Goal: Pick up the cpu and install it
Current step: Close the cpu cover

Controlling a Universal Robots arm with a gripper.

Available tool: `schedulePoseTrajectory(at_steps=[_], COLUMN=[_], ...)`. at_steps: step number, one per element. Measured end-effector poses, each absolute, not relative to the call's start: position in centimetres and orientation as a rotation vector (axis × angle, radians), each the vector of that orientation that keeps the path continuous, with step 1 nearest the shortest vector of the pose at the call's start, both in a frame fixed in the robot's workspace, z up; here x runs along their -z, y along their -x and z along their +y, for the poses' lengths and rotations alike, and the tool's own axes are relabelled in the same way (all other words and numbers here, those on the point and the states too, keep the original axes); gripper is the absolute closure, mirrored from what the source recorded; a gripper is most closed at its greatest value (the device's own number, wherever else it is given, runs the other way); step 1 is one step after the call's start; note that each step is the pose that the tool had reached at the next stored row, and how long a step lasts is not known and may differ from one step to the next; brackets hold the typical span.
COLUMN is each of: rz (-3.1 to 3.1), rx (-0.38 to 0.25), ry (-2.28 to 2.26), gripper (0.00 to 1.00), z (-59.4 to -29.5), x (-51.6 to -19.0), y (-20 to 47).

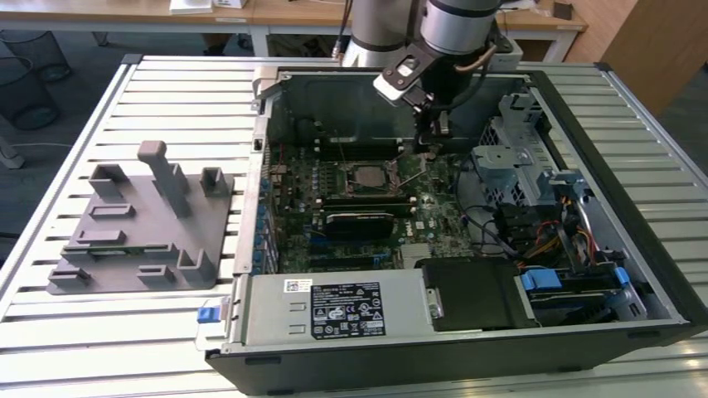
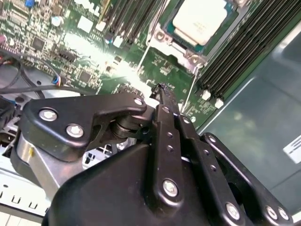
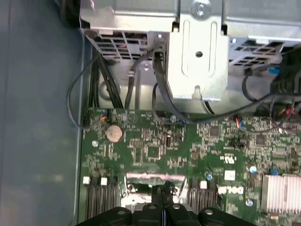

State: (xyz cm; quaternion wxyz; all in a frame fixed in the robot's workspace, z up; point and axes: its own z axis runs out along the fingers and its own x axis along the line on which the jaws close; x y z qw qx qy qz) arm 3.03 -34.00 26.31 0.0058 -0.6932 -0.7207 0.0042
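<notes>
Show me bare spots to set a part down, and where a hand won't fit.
Free: the slatted table between the grey fixture and its near edge, plus the strip on the exterior view's right of the computer case. Crowded: inside the case, around the gripper, the cpu and the cables.

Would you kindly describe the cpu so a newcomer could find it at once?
Look inside the open computer case at the green motherboard. Near its middle, between two banks of black memory slots, sits the cpu: a flat square with a silvery top, framed by metal, unlike the dark chips around.
</notes>
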Motion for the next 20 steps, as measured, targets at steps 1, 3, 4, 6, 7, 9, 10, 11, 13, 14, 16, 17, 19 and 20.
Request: schedulePoseTrajectory(at_steps=[1, 3, 4, 6, 7, 9, 10, 11, 13, 14, 16, 17, 19, 20], rz=[-2.256, -2.258, -2.259, -2.259, -2.259, -2.260, -2.260, -2.260, -2.260, -2.260, -2.260, -2.260, -2.261, -2.261], rx=[-0.013, -0.013, -0.013, -0.013, -0.014, -0.013, -0.013, -0.013, -0.013, -0.013, -0.013, -0.013, -0.013, -0.013], ry=[2.169, 2.168, 2.167, 2.167, 2.166, 2.166, 2.166, 2.166, 2.166, 2.166, 2.165, 2.165, 2.165, 2.165], gripper=[0.89, 0.89, 0.89, 0.89, 0.89, 0.89, 0.89, 0.89, 0.89, 0.89, 0.89, 0.89, 0.89, 0.89], z=[-34.0, -33.9, -33.8, -33.8, -33.7, -33.5, -33.5, -33.4, -33.2, -33.1, -33.0, -32.9, -32.8, -32.8], x=[-26.3, -26.1, -26.0, -25.9, -25.9, -25.8, -25.7, -25.7, -25.6, -25.5, -25.4, -25.4, -25.3, -25.2], y=[-3.2, -3.4, -3.5, -3.8, -4.0, -4.3, -4.4, -4.5, -4.7, -4.8, -4.9, -5.1, -5.3, -5.4])
